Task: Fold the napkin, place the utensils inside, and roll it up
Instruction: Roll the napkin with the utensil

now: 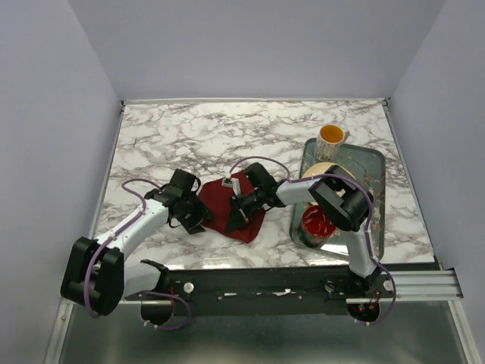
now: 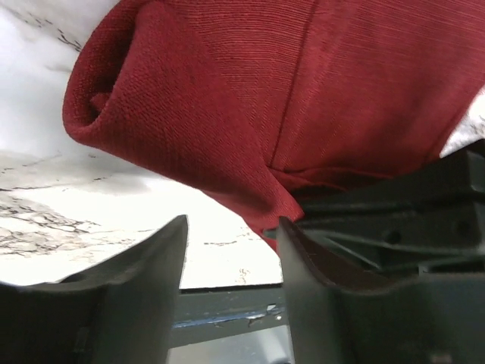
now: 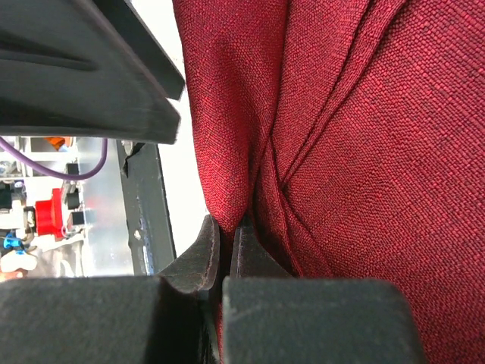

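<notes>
The dark red napkin (image 1: 241, 206) lies bunched and partly folded on the marble table between my two grippers. My right gripper (image 1: 236, 218) reaches in from the right and is shut on a fold at the napkin's (image 3: 341, 114) near edge; in the right wrist view the jaws (image 3: 226, 230) pinch the cloth tight. My left gripper (image 1: 201, 220) sits at the napkin's left side. It (image 2: 231, 227) is open with only bare table between its fingers, and the rolled edge of the napkin (image 2: 227, 91) lies just beyond its tips. The utensils are out of view.
A metal tray (image 1: 379, 163) stands at the right with a white mug (image 1: 332, 137), a plate (image 1: 322, 171) and a red bowl (image 1: 317, 221) on it. The table's near edge (image 2: 227, 292) runs close behind the left fingers.
</notes>
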You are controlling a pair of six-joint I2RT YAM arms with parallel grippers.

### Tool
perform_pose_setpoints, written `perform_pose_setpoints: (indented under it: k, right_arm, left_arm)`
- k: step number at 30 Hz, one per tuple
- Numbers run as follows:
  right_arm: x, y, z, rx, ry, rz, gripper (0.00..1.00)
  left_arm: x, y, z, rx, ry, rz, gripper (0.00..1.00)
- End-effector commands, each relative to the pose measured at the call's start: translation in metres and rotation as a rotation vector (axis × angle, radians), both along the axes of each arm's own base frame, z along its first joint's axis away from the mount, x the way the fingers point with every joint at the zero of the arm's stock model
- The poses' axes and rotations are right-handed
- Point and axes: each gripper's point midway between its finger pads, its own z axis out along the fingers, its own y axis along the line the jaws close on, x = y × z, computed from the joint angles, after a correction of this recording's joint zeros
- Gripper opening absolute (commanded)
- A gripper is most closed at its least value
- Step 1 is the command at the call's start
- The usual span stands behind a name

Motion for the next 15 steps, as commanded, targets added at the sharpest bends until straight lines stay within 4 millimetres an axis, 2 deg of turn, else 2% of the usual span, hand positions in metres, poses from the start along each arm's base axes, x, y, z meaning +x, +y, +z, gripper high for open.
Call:
perform_pose_setpoints:
  k: [1,9,15]
  right_arm:
    - [0.008,-0.016,-0.04,-0.143,-0.031,-0.071,0.01]
    - [0.006,-0.016,-0.038,-0.137,-0.03,-0.061,0.01]
    - [0.004,-0.017,-0.035,-0.124,-0.025,-0.049,0.01]
  left_arm:
    - [0.011,0.003,-0.004,0.054,0.009,0.057,0.55]
    - [0.017,0.004,-0.019,0.095,0.031,0.053,0.54]
    - [0.03,0.003,-0.022,0.114,0.003,0.034,0.54]
